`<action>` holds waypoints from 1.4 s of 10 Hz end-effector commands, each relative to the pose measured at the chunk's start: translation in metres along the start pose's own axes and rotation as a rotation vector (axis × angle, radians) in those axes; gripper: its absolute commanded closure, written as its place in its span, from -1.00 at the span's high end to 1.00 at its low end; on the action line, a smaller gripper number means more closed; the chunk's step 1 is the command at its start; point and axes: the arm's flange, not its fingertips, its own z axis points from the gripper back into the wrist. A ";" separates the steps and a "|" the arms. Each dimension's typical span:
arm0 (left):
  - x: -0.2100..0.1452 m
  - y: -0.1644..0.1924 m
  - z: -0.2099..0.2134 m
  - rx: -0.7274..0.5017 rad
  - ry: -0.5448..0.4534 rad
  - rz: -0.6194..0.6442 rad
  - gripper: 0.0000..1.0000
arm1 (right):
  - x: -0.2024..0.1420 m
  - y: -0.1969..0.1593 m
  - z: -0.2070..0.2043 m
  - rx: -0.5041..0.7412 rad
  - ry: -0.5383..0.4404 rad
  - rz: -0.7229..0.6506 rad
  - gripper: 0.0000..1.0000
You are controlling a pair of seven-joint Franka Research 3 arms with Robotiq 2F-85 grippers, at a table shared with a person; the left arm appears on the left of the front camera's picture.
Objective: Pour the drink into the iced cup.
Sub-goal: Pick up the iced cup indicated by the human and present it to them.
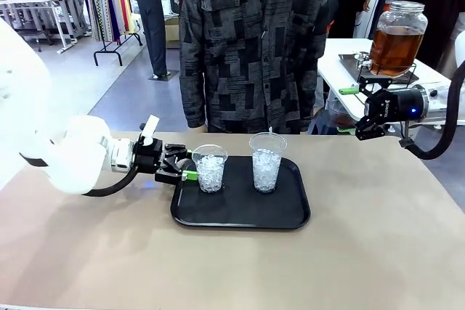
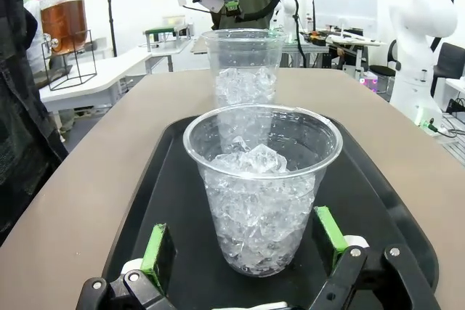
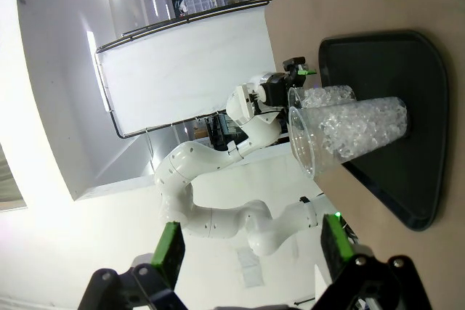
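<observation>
Two clear plastic cups of ice stand on a black tray (image 1: pixel 240 212). My left gripper (image 1: pixel 190 168) is open, its green pads (image 2: pixel 154 248) on either side of the left iced cup (image 1: pixel 211 169) (image 2: pixel 261 201) with small gaps. The other iced cup (image 1: pixel 266 162) (image 2: pixel 243 67) stands beyond it. The amber drink (image 1: pixel 393 49) (image 2: pixel 64 21) fills a lidded glass jar on a wire stand on the side table at right. My right gripper (image 1: pixel 350 111) (image 3: pixel 253 252) hangs open and empty in the air just below the jar, pointing toward the tray (image 3: pixel 396 70).
A person in a dark patterned shirt (image 1: pixel 254 41) stands at the table's far edge behind the tray. The white side table (image 1: pixel 341 63) carries the jar stand. Bare tan tabletop (image 1: pixel 378 237) lies in front of and right of the tray.
</observation>
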 end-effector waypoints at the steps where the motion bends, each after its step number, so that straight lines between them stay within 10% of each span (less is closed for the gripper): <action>1: -0.002 -0.001 -0.009 0.010 -0.013 -0.025 1.00 | 0.001 0.001 0.000 -0.002 -0.005 0.004 1.00; 14: 0.004 -0.007 -0.046 -0.014 -0.066 -0.020 1.00 | 0.001 0.001 0.000 -0.002 -0.005 0.004 1.00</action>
